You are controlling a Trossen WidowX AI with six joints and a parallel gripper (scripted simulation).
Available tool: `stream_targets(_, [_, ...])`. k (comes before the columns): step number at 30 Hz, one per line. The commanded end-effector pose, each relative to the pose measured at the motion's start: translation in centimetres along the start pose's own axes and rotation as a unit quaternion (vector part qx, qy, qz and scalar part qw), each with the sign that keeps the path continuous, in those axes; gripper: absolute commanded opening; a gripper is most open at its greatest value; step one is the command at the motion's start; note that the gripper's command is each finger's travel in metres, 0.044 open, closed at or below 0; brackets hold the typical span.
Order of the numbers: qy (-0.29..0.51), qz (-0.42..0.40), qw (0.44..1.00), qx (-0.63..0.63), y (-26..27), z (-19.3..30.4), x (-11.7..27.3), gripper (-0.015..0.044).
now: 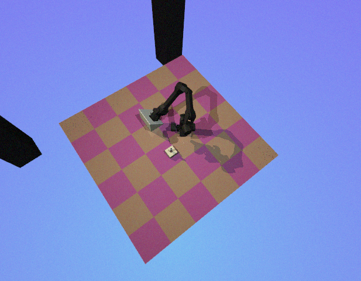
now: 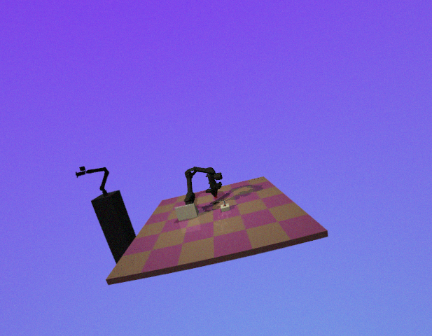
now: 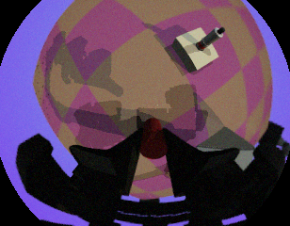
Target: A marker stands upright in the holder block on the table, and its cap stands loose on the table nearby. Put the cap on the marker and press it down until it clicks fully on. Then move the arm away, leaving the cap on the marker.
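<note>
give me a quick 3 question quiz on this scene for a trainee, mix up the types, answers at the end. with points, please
1. True or false: the cap is already on the marker.
2. Multiple choice: what is between the gripper's jaws?
a) the holder block
b) a red cap
c) the marker
3. Fill in the blank: the marker stands in a ____ block.

Key:
1. False: the marker point(image 3: 212, 38) stands uncapped in its holder block point(image 1: 167, 152) point(image 2: 225, 208) point(image 3: 190, 53).
2. b: the gripper point(image 3: 153, 131) is shut on the red cap point(image 3: 154, 141).
3. Cream (pale or off-white also counts).
</note>
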State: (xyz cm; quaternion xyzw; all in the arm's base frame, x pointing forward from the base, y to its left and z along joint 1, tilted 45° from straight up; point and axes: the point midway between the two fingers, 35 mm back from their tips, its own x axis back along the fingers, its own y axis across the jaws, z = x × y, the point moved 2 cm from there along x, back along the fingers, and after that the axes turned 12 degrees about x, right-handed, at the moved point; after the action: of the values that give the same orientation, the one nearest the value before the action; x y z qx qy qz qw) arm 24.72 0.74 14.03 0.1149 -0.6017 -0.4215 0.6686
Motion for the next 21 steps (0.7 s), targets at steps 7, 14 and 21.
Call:
stream_targets(7, [-0.008,0.004,1.000,0.000,-1.4,-2.8,1.2,0.0000])
stream_targets(14, [-0.009,0.005,1.000,-0.001,-2.5,-4.6,1.9,0.0000])
stream_targets(21, [-0.009,0.006,1.000,-0.001,-3.8,-6.2,2.5,0.0000])
